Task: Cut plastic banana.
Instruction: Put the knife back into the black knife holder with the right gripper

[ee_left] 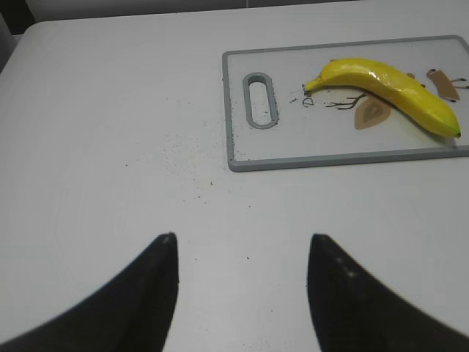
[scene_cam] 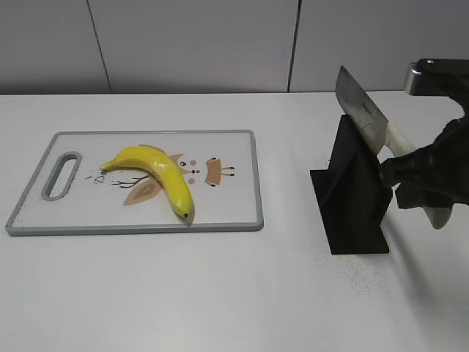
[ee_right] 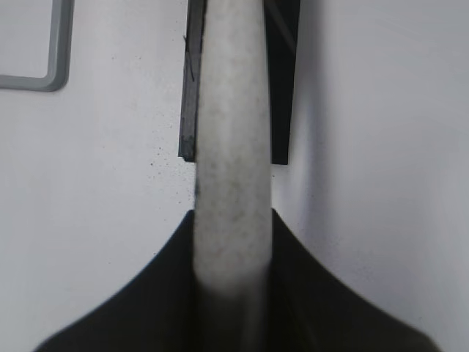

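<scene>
Your right gripper (scene_cam: 410,172) is clamped on the knife (scene_cam: 364,117), blade up by the stand (scene_cam: 352,198); banana (scene_cam: 157,172) waits at 9 o'clock. Left gripper (ee_left: 242,286) hangs open, holding nothing.

On the right edge of the worktop you see the matte black, chunky right gripper (scene_cam: 410,172), its body made of rounded, blocky housings that read almost as a silhouette. Above it a dark grey rounded link (scene_cam: 425,73) tops a dark arm section. From the right wrist camera you see its two black fingers (ee_right: 146,293) as broad, smooth wedges that curve inward towards their tips, with a dull plastic sheen. From the left wrist camera you see the black left gripper (ee_left: 242,246) as two matching horn-shaped fingers (ee_left: 157,279), wide at the base and tapering to blunt, slightly grey-lit tips. You cannot make out screws, cables or markings.
</scene>
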Robot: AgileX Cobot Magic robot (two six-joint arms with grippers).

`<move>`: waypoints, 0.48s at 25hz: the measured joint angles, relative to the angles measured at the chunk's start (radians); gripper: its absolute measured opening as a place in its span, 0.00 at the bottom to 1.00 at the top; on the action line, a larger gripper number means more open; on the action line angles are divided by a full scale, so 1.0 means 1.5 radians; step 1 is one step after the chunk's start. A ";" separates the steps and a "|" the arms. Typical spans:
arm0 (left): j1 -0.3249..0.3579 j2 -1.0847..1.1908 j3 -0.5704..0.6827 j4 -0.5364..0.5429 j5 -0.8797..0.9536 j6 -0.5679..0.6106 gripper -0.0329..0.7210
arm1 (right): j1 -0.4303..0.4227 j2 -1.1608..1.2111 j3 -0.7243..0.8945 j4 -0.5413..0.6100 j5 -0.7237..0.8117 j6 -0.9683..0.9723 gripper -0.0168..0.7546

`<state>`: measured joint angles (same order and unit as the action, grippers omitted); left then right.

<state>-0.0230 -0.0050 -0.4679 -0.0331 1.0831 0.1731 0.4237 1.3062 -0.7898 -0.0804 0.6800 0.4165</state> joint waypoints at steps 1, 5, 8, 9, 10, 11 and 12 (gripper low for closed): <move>0.000 0.000 0.000 0.000 0.000 0.000 0.77 | 0.000 0.001 0.000 0.000 -0.001 0.000 0.23; 0.000 0.000 0.000 0.000 0.000 0.000 0.76 | 0.000 0.024 0.000 -0.001 -0.002 0.000 0.23; 0.000 0.000 0.000 0.000 0.000 0.000 0.76 | 0.000 0.040 0.000 0.009 -0.002 0.001 0.23; 0.000 0.000 0.000 0.000 0.000 0.000 0.76 | 0.000 0.042 0.000 0.010 -0.002 0.002 0.23; 0.000 0.000 0.000 0.000 0.000 0.000 0.76 | 0.000 0.043 0.000 0.011 -0.002 0.002 0.23; 0.000 0.000 0.000 0.000 0.000 0.000 0.76 | 0.000 0.043 0.000 0.011 -0.002 0.002 0.23; 0.000 0.000 0.000 0.000 0.000 0.000 0.76 | 0.000 0.043 0.000 0.011 -0.002 0.002 0.23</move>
<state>-0.0230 -0.0050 -0.4679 -0.0331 1.0831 0.1731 0.4237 1.3699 -0.7898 -0.0637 0.6776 0.4201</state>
